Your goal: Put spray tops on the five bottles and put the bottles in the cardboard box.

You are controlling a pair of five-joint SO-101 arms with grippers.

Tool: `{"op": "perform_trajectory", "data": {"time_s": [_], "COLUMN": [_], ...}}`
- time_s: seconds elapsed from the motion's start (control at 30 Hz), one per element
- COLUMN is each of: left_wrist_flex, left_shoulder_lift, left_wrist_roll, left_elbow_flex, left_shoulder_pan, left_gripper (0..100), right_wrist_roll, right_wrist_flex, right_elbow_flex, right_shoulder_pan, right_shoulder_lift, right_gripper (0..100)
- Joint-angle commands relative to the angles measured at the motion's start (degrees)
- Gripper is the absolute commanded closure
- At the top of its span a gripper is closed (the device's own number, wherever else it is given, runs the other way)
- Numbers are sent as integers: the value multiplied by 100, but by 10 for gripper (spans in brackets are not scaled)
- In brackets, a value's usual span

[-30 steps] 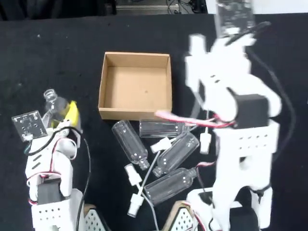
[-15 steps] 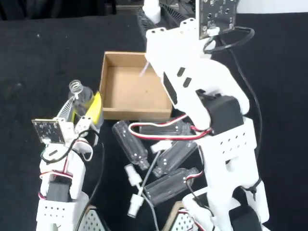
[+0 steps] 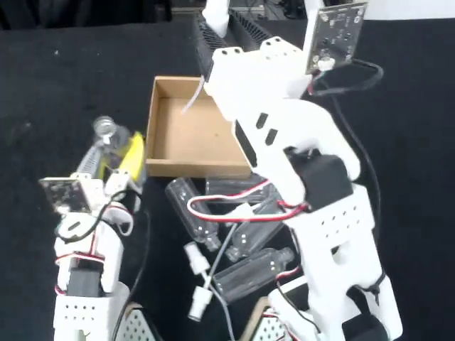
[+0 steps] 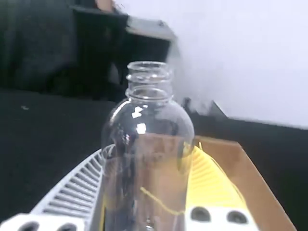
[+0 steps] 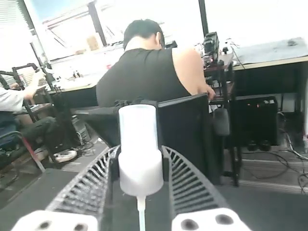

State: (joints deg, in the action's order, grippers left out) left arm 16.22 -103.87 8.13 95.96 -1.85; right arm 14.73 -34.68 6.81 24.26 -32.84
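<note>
Bottles [image 3: 253, 273]: four loose, one in hand [image 3: 114, 147]

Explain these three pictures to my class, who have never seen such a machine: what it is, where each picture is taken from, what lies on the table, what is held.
Two small robot arms stand at a black table. One picture looks down from above; the other two come from cameras on the arms' wrists. The left gripper is shut on a clear bottle without a top. The right gripper is shut on a white spray top. On the table are an open cardboard box, more topless bottles and loose spray tops.
</note>
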Motion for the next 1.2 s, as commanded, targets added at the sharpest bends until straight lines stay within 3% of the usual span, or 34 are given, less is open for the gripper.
{"op": "perform_trajectory", "data": {"time_s": [0.0,0.3,0.57,0.77,0.9,1.17], "left_wrist_flex": [-492,-70,-88,-70,-53,-53], "left_shoulder_lift": [-88,-88,-88,-88,-79,-79], "left_wrist_roll": [0,-53,-53,-53,-53,-53], "left_elbow_flex": [145,145,145,145,145,145], "left_shoulder_pan": [-444,927,1007,1051,1393,1420], "left_gripper": [970,970,970,970,970,970], "right_wrist_roll": [44,88,44,-422,-484,-844], "right_wrist_flex": [387,440,1380,1415,1609,2207], "right_elbow_flex": [22,497,1305,1376,1569,2123], "right_shoulder_pan": [325,721,765,1116,1134,1169], "right_shoulder_lift": [-215,-892,-1279,-1288,-1297,-1596], "right_gripper": [987,988,987,988,988,988]}}
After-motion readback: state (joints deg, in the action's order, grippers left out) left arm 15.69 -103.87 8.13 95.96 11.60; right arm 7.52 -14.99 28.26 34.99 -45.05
